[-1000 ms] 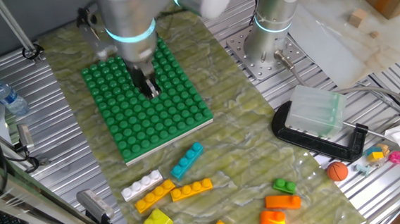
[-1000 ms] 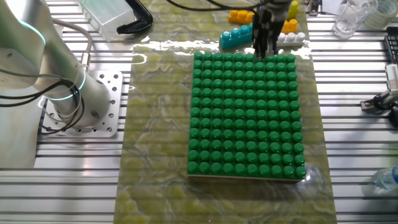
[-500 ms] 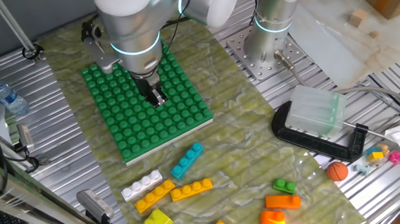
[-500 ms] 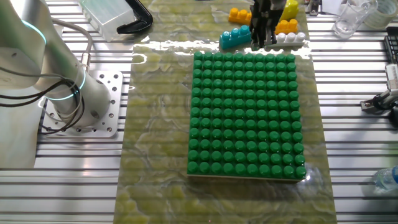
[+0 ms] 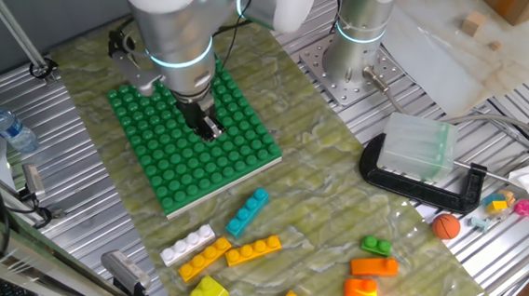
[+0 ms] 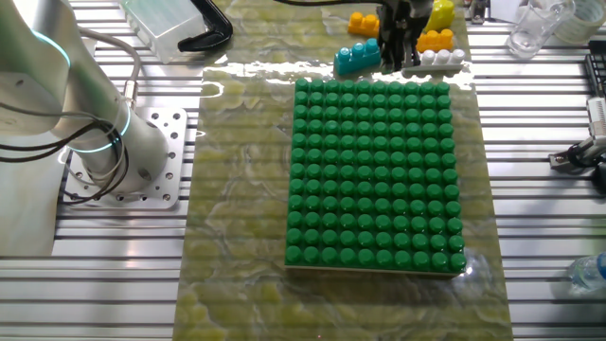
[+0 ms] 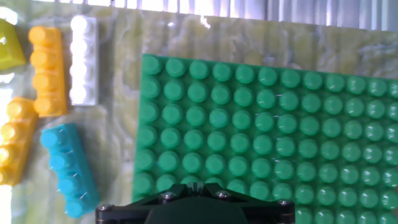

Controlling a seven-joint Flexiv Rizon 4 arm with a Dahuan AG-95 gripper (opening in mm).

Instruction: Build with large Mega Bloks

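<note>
A: Green studs fill the view: a large baseplate (image 5: 194,139) is laid on the marbled mat (image 5: 324,200). What is seen nearest in the one fixed view?

B: At the near edge, a yellow block (image 5: 208,295) and orange blocks (image 5: 374,267) are seen lying on the mat, with a small green block (image 5: 377,246) just behind the orange ones. A little farther, a white bar (image 5: 187,246), two yellow-orange bars (image 5: 253,250) and a cyan bar (image 5: 247,212) are found between those and the baseplate, all loose and flat, none set on the studs.

A: And the gripper?

B: The gripper (image 5: 208,127) is held above the baseplate, pointing down, apart from every block. In the other fixed view it (image 6: 395,45) is seen over the plate's far edge, with the cyan bar (image 6: 358,58) just to its left and the white bar (image 6: 437,58) to its right. Nothing is held. The jaws are closed.

A: What is shown farther off?

B: To the right, a black clamp (image 5: 426,185) with a clear box (image 5: 418,148) is seen, and beyond it the arm's base (image 5: 360,43). At far left a water bottle (image 5: 9,127) is standing.
</note>
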